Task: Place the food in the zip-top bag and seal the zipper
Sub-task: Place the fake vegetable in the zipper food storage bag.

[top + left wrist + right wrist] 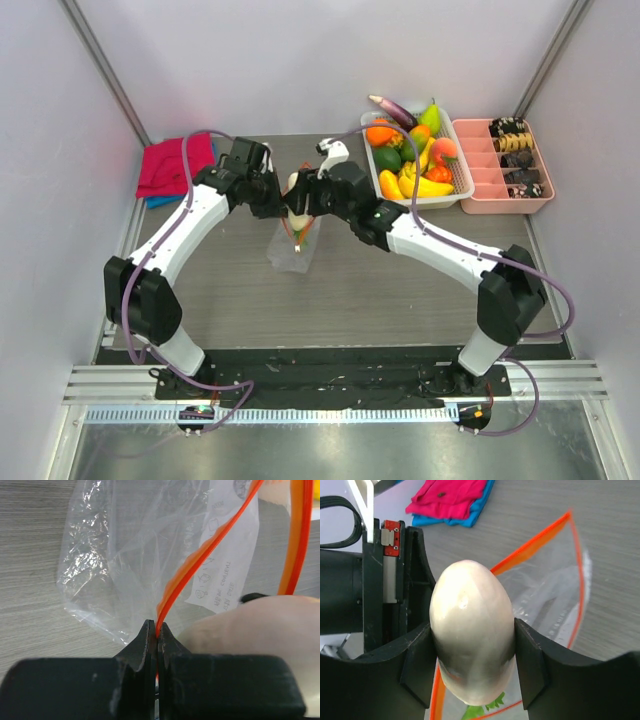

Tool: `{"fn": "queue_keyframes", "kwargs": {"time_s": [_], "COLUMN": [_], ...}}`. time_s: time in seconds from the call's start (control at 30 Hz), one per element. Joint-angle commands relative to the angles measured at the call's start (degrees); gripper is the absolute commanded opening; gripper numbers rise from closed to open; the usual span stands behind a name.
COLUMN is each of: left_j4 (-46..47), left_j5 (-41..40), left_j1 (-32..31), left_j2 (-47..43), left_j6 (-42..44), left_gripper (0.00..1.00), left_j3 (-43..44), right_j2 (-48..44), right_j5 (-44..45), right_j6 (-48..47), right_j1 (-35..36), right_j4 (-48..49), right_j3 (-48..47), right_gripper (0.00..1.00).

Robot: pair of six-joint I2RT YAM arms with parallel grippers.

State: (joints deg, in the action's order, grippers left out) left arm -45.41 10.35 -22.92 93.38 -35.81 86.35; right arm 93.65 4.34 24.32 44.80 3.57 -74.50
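Note:
The clear zip-top bag [292, 248] hangs at the table's middle, its mouth held up. My left gripper [157, 632] is shut on the orange-red zipper [200, 562] strip at the bag's mouth. My right gripper [472, 655] is shut on a white oblong piece [471, 630] with green leaves at its lower end, held right above the open mouth of the bag [555, 600]. In the top view the white piece [297, 208] sits between the two grippers. The rest of the food [412, 160], banana, orange, green and red fruits, lies in a white basket.
The white basket [462, 187] stands at the back right, with a pink compartment tray [478, 170] of dark items beside it. A red cloth on a blue one [172, 165] lies at the back left. Grey walls close in both sides.

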Motion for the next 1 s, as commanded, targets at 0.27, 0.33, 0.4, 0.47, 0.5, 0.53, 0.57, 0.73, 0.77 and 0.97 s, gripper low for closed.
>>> {"fn": "queue_keyframes", "kwargs": {"time_s": [0.27, 0.33, 0.4, 0.47, 0.5, 0.53, 0.57, 0.73, 0.77, 0.97], "left_j4": [2.7, 2.7, 3.0, 3.0, 2.9, 2.9, 2.9, 3.0, 3.0, 4.0], "left_j5": [1.1, 1.7, 1.9, 2.5, 3.3, 3.4, 3.7, 4.8, 5.0, 6.0], "left_j1": [-0.1, -0.2, -0.2, 0.2, 0.3, 0.4, 0.6, 0.7, 0.7, 0.8], "left_j2": [-3.1, -3.5, -3.9, -3.6, -3.5, -3.3, -2.9, -2.0, -1.6, -1.2], "left_j6": [-0.4, -0.7, -0.7, -0.9, -1.1, -1.7, -1.9, -2.6, -2.5, -2.0], "left_gripper": [0.00, 0.00, 0.00, 0.00, 0.00, 0.00, 0.00, 0.00, 0.00, 0.00], "left_j3": [0.8, 0.4, -0.1, -0.2, 0.0, 0.0, 0.4, 1.6, 1.9, 2.3], "right_j2": [5.0, 4.4, 3.0, 1.9, 1.3, 0.3, -0.2, 0.0, 0.3, 5.5], "right_j5": [-8.5, -9.5, -10.5, -11.7, -12.7, -15.8, -17.6, -32.1, -33.4, -30.6], "right_j6": [5.6, 5.1, 3.1, 1.6, 0.0, -0.6, -0.9, -2.8, -3.8, -15.7], "right_j1": [-2.3, -3.4, -3.7, -3.8, -4.1, -5.1, -6.1, -20.1, -22.6, -34.0], "right_j4": [-19.7, -21.0, -21.2, -21.2, -21.2, -21.2, -21.2, -21.4, -21.3, -23.2], "right_j3": [-15.1, -16.3, -17.2, -17.4, -17.9, -18.0, -18.0, -15.9, -15.5, -18.6], "right_gripper": [0.75, 0.84, 0.87, 0.88, 0.88, 0.88, 0.88, 0.89, 0.88, 0.92]}}
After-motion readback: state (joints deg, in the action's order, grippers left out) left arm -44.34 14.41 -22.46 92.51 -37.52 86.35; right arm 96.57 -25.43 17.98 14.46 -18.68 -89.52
